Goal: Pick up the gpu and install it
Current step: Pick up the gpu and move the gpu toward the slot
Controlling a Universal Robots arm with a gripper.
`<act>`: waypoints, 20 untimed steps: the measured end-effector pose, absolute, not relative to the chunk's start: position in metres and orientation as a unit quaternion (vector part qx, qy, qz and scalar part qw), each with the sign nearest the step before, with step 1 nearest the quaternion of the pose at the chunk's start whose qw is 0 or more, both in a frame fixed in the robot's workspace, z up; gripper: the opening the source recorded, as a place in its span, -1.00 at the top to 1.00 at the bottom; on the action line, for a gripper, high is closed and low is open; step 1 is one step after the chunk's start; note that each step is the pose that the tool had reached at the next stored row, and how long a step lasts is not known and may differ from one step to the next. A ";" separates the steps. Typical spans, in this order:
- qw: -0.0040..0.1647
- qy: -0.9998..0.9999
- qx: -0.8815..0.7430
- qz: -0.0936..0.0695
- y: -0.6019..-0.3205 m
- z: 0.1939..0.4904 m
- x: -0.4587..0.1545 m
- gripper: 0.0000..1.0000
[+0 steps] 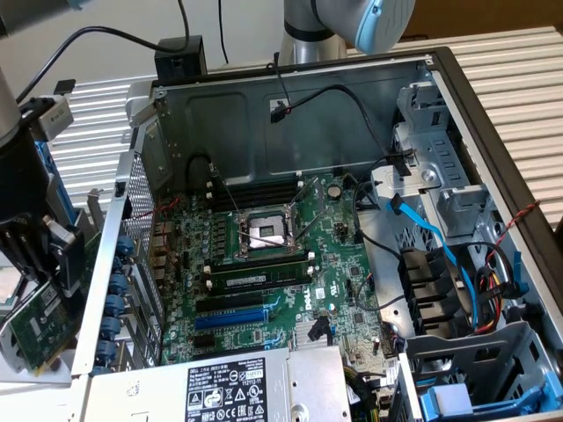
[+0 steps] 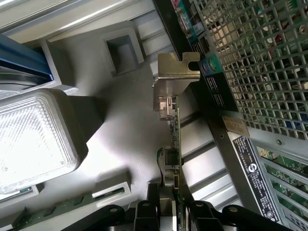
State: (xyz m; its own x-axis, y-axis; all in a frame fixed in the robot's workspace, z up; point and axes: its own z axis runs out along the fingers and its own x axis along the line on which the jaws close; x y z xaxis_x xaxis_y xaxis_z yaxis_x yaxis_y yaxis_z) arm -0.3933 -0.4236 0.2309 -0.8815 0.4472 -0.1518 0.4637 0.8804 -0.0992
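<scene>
The gpu (image 1: 37, 323) is a small green card hanging tilted outside the open computer case, at the exterior view's left. My gripper (image 1: 54, 280) is above it, shut on the card's upper edge. In the wrist view the gpu (image 2: 174, 130) runs edge-on away from my gripper (image 2: 173, 204), its silver metal bracket (image 2: 175, 72) at the far end. Black fingers (image 2: 144, 211) flank the card on both sides. The large green motherboard (image 1: 343, 264) lies inside the case, with a blue expansion slot (image 1: 230, 315) near its front.
The case's perforated side wall (image 1: 132, 202) stands between the gpu and the motherboard. A power supply (image 1: 220, 387) sits at the front, and drive cages with blue cables (image 1: 449, 255) at the exterior view's right. A white ribbed block (image 2: 33, 134) lies beside the card.
</scene>
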 end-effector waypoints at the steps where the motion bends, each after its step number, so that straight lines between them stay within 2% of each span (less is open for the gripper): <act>1: 0.062 0.967 0.237 -0.065 -0.424 0.231 -0.393 0.43; 11: 0.059 0.965 0.247 -0.057 -0.424 0.240 -0.396 0.43; 20: 0.059 0.965 0.250 -0.058 -0.425 0.272 -0.402 0.43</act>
State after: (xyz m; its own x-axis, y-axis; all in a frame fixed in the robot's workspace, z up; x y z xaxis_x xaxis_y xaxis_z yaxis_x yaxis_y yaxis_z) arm -0.4016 -0.4251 0.2720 -0.8682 0.4751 -0.1430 0.4887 0.8686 -0.0815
